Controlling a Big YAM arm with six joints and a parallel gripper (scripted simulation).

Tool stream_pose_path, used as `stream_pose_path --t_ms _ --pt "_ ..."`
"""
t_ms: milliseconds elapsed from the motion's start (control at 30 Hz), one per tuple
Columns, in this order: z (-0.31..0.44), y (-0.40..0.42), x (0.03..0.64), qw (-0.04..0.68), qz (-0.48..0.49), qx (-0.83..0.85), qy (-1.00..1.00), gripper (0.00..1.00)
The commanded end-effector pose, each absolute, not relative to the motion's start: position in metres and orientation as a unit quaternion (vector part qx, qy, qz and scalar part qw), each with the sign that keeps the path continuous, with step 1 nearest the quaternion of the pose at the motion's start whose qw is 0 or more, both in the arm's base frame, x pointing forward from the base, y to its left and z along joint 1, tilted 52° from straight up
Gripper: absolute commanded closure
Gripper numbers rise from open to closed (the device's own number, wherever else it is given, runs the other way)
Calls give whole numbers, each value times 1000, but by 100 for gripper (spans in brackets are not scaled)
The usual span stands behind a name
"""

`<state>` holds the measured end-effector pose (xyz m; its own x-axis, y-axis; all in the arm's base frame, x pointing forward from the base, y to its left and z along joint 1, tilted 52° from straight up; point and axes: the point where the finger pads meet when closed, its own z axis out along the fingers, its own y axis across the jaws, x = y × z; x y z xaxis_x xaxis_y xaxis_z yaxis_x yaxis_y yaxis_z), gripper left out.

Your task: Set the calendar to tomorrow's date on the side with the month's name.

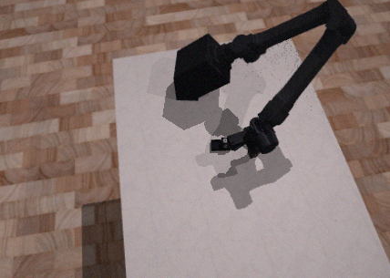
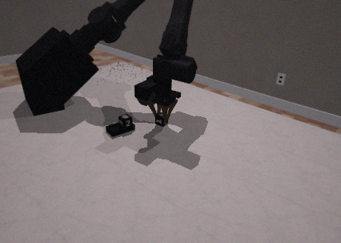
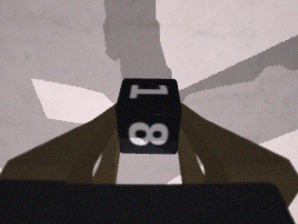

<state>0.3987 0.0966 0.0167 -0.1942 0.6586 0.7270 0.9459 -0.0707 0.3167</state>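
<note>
My gripper (image 2: 161,115) (image 3: 148,112) is shut on a black number cube (image 2: 161,121) (image 3: 149,116), one finger against each of two opposite sides. In the wrist view a 1 and an 8 show on it, both lying sideways. It is beside the tray, low over the table or on it; I cannot tell which. The small black tray (image 1: 214,147) (image 2: 114,131) lies on the table. The other cube (image 1: 224,140) (image 2: 125,121) is in one end of it, showing a 2 in the exterior view; the tray's other end holds no cube. The held cube's far sides are hidden.
The white table (image 1: 182,231) (image 2: 171,201) carries the arm's shadows. The arm's large black base block (image 1: 200,71) (image 2: 53,72) stands beyond the tray. A wall with an outlet (image 2: 280,79) is behind the table in the exterior view.
</note>
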Motion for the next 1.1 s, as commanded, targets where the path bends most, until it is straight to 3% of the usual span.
stream_pose_path --t_ms 0,1067 --pt "26 101 407 165 -411 -595 -671 73" --pt "17 103 406 174 -406 -605 -663 73"
